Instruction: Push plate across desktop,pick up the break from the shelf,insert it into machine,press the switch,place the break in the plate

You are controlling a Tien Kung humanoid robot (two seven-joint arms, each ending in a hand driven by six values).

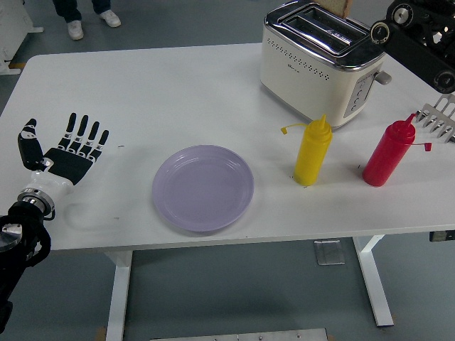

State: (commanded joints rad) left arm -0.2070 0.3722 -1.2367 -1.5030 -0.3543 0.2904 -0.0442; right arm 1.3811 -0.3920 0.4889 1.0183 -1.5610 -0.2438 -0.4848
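Observation:
The cream toaster (316, 64) stands at the table's back right, and both of its slots show nothing inside. Only a corner of the bread slice (344, 8) shows at the picture's top edge, lifted clear above the toaster. My right arm (421, 39) reaches in from the top right; its hand is cut off by the top edge and holds the bread up there. The lilac plate (202, 187) lies near the table's front middle with nothing on it. My left hand (69, 148) hovers above the table at the left edge, fingers spread, holding nothing.
A yellow squeeze bottle (313, 151) and a red squeeze bottle (388, 153) stand between the toaster and the front edge. A white rack (438, 121) pokes in at the right edge. A person's shoes (89, 22) show on the floor beyond the table.

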